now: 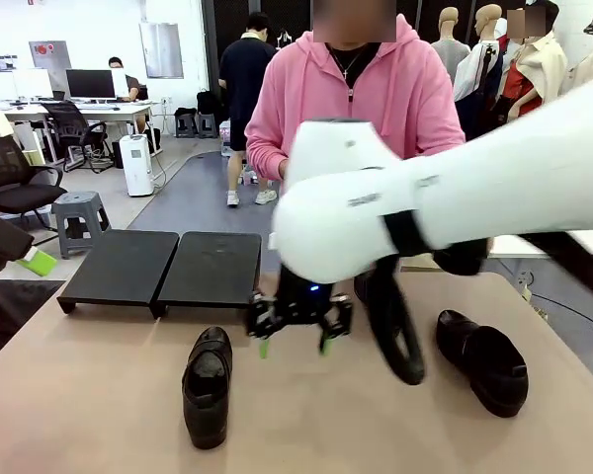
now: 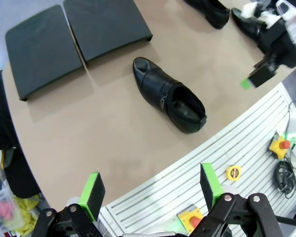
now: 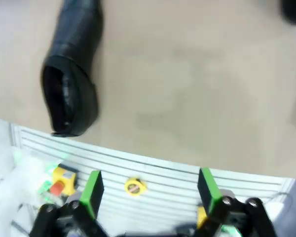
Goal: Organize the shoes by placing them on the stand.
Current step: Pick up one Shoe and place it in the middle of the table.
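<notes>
One black shoe [image 1: 208,385] lies on the tan table [image 1: 99,415], toe towards the stand [image 1: 163,267], two low black platforms side by side at the far left. Another shoe [image 1: 481,360] lies at the right. My right gripper [image 1: 295,346] hangs open and empty just right of the near shoe, above the table. In the right wrist view the open gripper [image 3: 149,190] has that shoe [image 3: 71,74] up and to the left. My left gripper [image 2: 151,187] is open and empty, high over the table's near edge, looking down on the shoe [image 2: 170,96], the stand [image 2: 74,39] and two more shoes [image 2: 209,10].
A person in a pink hoodie [image 1: 351,94] stands at the table's far side, partly hidden by my right arm [image 1: 455,197]. A white slatted surface [image 2: 237,148] with a yellow tape measure [image 2: 233,173] and red-and-yellow buttons runs along the table's near edge.
</notes>
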Tool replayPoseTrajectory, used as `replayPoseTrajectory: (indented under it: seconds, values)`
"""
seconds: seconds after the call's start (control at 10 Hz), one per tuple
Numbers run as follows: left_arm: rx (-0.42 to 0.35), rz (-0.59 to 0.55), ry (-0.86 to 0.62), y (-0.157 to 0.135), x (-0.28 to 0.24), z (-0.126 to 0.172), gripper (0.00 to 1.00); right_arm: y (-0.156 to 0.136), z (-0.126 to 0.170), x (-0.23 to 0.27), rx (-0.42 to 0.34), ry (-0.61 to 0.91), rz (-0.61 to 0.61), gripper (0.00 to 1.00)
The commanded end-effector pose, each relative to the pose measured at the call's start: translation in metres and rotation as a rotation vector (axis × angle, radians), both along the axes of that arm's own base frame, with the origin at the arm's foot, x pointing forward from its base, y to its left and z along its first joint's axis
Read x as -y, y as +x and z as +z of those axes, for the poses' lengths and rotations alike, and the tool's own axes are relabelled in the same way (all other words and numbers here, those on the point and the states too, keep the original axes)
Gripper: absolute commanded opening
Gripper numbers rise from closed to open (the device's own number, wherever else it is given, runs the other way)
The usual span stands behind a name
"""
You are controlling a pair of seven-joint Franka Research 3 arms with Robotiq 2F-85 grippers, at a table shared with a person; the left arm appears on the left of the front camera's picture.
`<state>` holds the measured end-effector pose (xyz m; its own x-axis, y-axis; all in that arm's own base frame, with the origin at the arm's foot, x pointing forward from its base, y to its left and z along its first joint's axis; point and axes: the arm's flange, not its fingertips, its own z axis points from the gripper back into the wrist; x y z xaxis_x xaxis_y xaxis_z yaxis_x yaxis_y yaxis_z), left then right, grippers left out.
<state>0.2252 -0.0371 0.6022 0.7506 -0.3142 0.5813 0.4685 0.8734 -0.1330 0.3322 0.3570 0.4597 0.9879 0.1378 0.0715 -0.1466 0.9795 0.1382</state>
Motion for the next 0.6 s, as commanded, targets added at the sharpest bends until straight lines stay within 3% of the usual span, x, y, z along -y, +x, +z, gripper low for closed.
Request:
replayPoseTrajectory:
  seconds: [0.0,0.2,0.3,0.5]
  values:
    - [0.006,-0.014,-0.013,0.001,0.000,-0.001,1.00,-0.004,-0.002,0.024,0.029,0.066,0.010,1.00]
    - [0.006,-0.014,-0.013,0.001,0.000,-0.001,1.00,-0.013,-0.013,-0.048,0.018,-0.002,0.194,1.00]
    - [0.006,-0.014,-0.013,0.001,0.000,-0.001,1.00,-0.032,-0.022,-0.104,0.031,-0.087,0.420,1.00]
    - [0.006,-0.014,-0.013,0.001,0.000,-0.001,1.00,-0.054,-0.032,-0.138,0.036,-0.189,0.590,1.00]
